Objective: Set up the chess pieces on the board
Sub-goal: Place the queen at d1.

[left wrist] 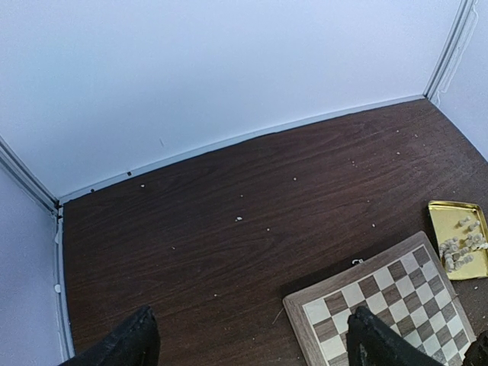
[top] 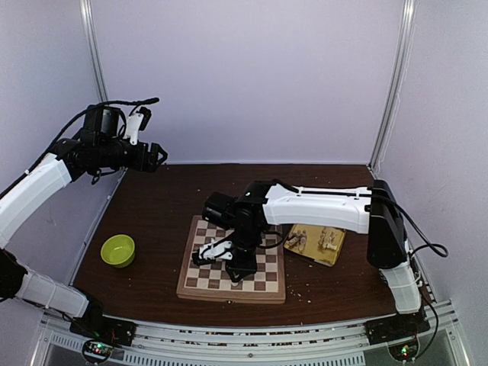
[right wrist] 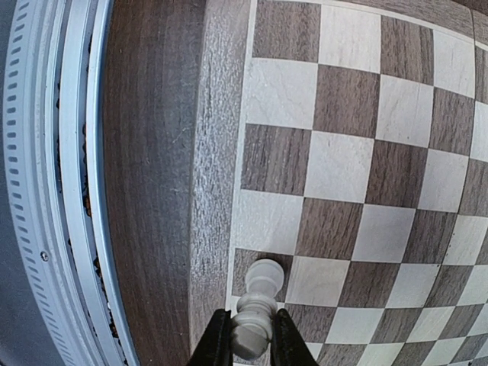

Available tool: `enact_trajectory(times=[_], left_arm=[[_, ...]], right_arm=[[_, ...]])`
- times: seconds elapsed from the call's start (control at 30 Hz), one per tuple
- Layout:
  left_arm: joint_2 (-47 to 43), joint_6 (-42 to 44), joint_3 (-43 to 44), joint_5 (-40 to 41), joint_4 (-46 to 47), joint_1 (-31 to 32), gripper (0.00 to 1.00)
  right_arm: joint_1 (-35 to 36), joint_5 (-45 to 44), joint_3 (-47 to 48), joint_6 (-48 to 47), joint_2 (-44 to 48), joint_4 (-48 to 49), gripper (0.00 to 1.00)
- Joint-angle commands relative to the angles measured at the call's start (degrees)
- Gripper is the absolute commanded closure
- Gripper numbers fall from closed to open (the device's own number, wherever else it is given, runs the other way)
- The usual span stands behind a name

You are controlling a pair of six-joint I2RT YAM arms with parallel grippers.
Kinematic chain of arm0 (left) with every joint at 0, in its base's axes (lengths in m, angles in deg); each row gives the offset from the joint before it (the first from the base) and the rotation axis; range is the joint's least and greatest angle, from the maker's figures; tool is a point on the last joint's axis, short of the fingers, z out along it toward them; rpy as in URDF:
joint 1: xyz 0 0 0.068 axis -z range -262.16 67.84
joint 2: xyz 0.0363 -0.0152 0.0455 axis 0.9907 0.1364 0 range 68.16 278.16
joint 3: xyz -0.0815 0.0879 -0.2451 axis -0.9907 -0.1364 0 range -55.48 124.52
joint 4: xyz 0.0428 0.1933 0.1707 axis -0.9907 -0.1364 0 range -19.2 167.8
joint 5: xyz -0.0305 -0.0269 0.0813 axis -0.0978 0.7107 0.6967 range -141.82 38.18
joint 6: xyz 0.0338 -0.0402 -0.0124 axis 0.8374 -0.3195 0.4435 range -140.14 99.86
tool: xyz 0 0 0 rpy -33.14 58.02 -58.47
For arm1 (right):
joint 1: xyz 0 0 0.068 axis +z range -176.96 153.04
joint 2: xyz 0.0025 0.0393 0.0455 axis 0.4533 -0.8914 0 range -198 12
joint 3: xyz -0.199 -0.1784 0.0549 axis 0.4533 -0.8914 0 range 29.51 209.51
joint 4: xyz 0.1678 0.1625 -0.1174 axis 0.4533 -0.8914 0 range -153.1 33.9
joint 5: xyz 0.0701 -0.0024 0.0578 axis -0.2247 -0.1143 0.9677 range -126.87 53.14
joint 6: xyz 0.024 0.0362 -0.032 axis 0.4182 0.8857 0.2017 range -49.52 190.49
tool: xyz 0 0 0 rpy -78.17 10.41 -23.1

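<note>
The right gripper (right wrist: 252,343), poised low over the board (right wrist: 347,152), has its fingers clenched on one cream-white chess piece (right wrist: 258,301), which stands upright over a dark square in the row next to the board's tan border; whether its base touches the wood cannot be told. The left gripper (top: 158,157) hangs high above the far left corner of the table (top: 152,206), fingers spread wide with nothing between them. The other chess pieces (top: 311,239) lie heaped in a gold tray (top: 335,258) just beside the board's right edge, and a green bowl (top: 118,250) sits apart on the left.
</note>
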Motion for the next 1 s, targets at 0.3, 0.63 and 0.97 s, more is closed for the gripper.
enact_trajectory(times=[0.3,0.63,0.97], left_arm=[[0.15,0.89,-0.29,-0.30,1.08,0.07,0.13],[0.22,0.84,-0.29,-0.52,1.01,0.02,0.13],[0.31,0.88,-0.29,-0.67,1.01,0.04,0.13]], right_arm=[[0.97,-1.01,1.22,-0.23,-1.43,-0.10,0.99],[1.61,-1.25,5.31,-0.20,-3.93,-1.77,0.99],[1.66,-1.53,7.37,0.15,-5.03,-2.28,0.99]])
